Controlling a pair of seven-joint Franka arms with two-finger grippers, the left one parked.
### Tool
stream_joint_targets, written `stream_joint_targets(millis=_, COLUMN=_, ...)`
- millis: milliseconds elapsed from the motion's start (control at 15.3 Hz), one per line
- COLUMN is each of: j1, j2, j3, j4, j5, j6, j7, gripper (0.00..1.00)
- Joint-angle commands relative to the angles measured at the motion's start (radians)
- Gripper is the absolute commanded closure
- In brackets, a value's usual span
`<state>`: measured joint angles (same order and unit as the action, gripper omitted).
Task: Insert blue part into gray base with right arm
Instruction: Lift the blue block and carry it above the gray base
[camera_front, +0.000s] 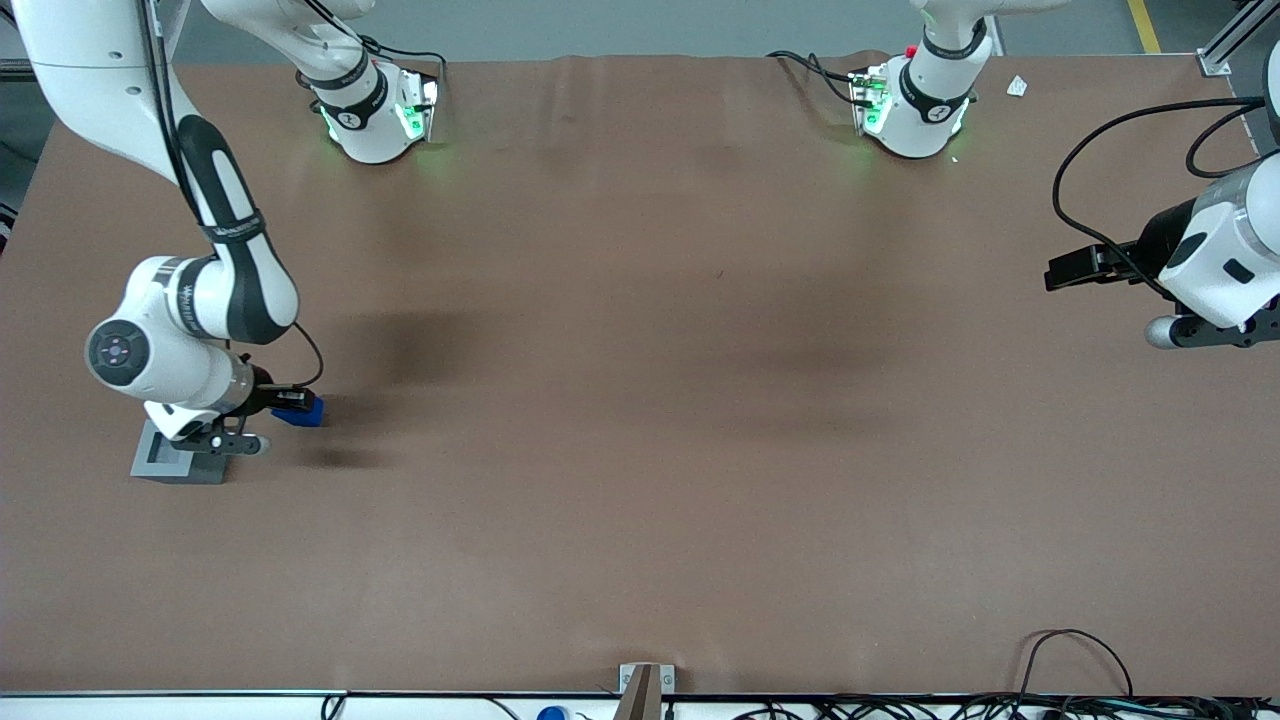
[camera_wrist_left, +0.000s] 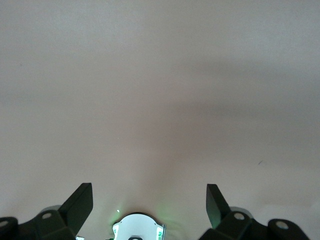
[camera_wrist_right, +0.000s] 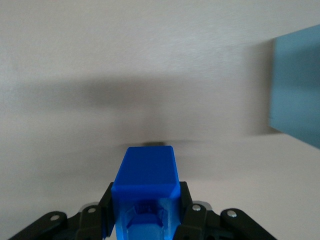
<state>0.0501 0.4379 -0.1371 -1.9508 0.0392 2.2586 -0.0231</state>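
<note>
The blue part (camera_front: 303, 410) is a bright blue block held between the black fingers of my right gripper (camera_front: 293, 405), at the working arm's end of the table. In the right wrist view the blue part (camera_wrist_right: 145, 186) fills the gap between the fingers (camera_wrist_right: 107, 207), which are shut on its sides. The gray base (camera_front: 172, 462), a light gray square block with a recess in its top, rests on the table beside the gripper and slightly nearer the front camera; the wrist covers part of it. In the right wrist view the gray base (camera_wrist_right: 297, 102) shows as a bluish-gray block apart from the held part.
Brown table surface (camera_front: 640, 400) spreads wide toward the parked arm's end. Two robot bases (camera_front: 380, 115) (camera_front: 915, 105) stand at the edge farthest from the front camera. Cables (camera_front: 1080, 660) lie along the near edge.
</note>
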Motion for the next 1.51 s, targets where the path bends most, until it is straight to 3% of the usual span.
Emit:
stream_joint_targets(millis=0, j1=-0.039, j2=-0.034, j3=0.007, j4=0.093, j5=0.014, j6=-0.140, j7=-0.006, gripper=0.82)
stream_joint_targets(millis=589, j1=-0.122, j2=-0.019, j3=0.005, j4=0.312, j5=0.008, j6=-0.260, j7=-0.066, gripper=0.84)
stream_joint_targets(millis=1440, j1=-0.239, j2=0.108, j3=0.005, j4=0.420, j5=-0.001, j6=-0.258, j7=-0.207, gripper=0.85)
